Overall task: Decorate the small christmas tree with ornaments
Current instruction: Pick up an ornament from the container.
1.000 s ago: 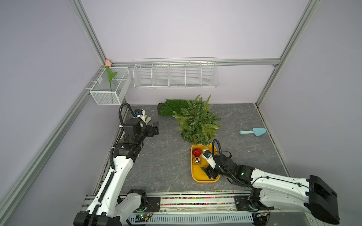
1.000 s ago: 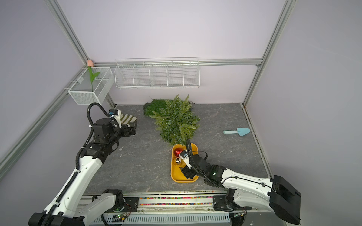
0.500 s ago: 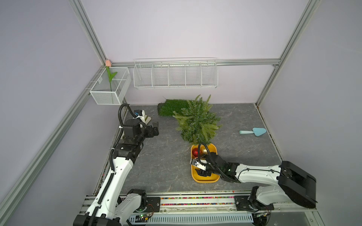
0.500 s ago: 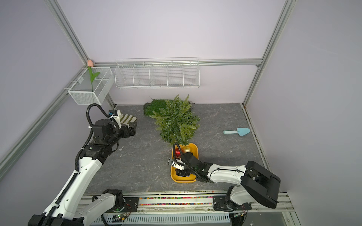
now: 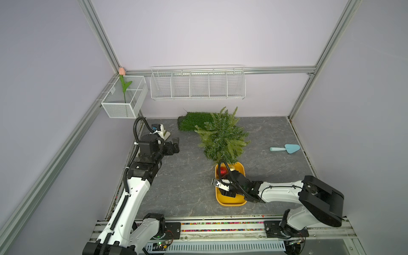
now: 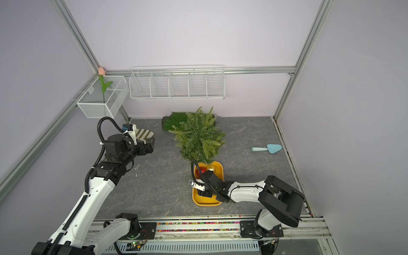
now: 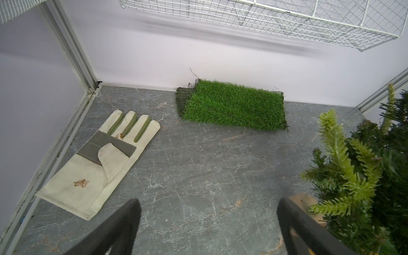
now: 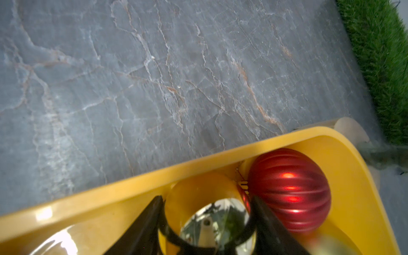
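Observation:
The small christmas tree (image 5: 223, 139) (image 6: 198, 134) stands mid-table, bushy and green; its branches also fill an edge of the left wrist view (image 7: 364, 176). Just in front of it lies a yellow tray (image 5: 229, 202) (image 8: 154, 176) holding the ornaments. My right gripper (image 5: 226, 191) (image 8: 206, 198) is down in the tray, its black fingers pressed on both sides of a shiny silver ornament (image 8: 198, 192). A ribbed red ornament (image 8: 289, 189) (image 5: 223, 171) rests beside it. A third, gold ornament (image 6: 210, 169) sits at the tray's far end. My left gripper (image 5: 175, 144) (image 7: 208, 202) hovers open over the bare table at the left.
A work glove (image 7: 106, 159) lies near the back left corner. A green turf mat (image 7: 234, 106) lies against the back wall behind the tree. A light blue trowel (image 5: 284, 148) is at the right. A wire basket (image 5: 197, 85) and a mesh box (image 5: 123, 99) hang on the walls.
My right gripper has dropped deeper into the tray and its jaws have narrowed around the shiny silver ornament. The left arm has not moved.

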`<act>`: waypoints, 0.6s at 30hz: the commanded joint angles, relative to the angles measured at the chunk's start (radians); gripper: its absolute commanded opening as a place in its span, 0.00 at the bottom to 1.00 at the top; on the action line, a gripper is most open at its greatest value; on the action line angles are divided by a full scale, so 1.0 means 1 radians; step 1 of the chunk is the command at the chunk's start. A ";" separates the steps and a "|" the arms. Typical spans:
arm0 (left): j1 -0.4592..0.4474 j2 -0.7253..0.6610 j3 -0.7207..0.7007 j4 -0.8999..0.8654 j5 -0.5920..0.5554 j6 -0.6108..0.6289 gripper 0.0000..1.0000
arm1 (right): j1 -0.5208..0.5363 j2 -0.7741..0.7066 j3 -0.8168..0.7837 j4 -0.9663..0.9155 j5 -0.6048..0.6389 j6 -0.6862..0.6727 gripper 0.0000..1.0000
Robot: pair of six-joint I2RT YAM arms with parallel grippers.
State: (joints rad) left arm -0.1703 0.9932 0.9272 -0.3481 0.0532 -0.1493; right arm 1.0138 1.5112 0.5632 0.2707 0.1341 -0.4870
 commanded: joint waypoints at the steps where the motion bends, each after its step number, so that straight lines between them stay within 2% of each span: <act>1: 0.005 -0.001 -0.007 0.009 0.003 -0.010 0.97 | -0.009 -0.001 0.021 0.005 0.005 0.003 0.60; 6: 0.004 0.000 -0.006 0.010 0.004 -0.013 0.97 | -0.008 -0.075 0.016 -0.052 0.019 0.028 0.59; 10: 0.004 -0.002 -0.006 0.009 0.004 -0.011 0.97 | -0.017 -0.210 0.038 -0.186 -0.013 0.104 0.60; 13: 0.003 -0.009 -0.005 0.010 0.008 -0.009 0.97 | -0.042 -0.329 0.069 -0.319 -0.085 0.184 0.60; 18: 0.003 -0.039 -0.009 0.032 0.030 0.004 0.97 | -0.094 -0.532 0.113 -0.497 -0.275 0.319 0.61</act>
State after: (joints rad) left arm -0.1703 0.9871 0.9268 -0.3470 0.0601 -0.1486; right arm 0.9398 1.0542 0.6476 -0.0696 0.0002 -0.2794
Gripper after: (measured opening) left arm 0.968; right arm 0.611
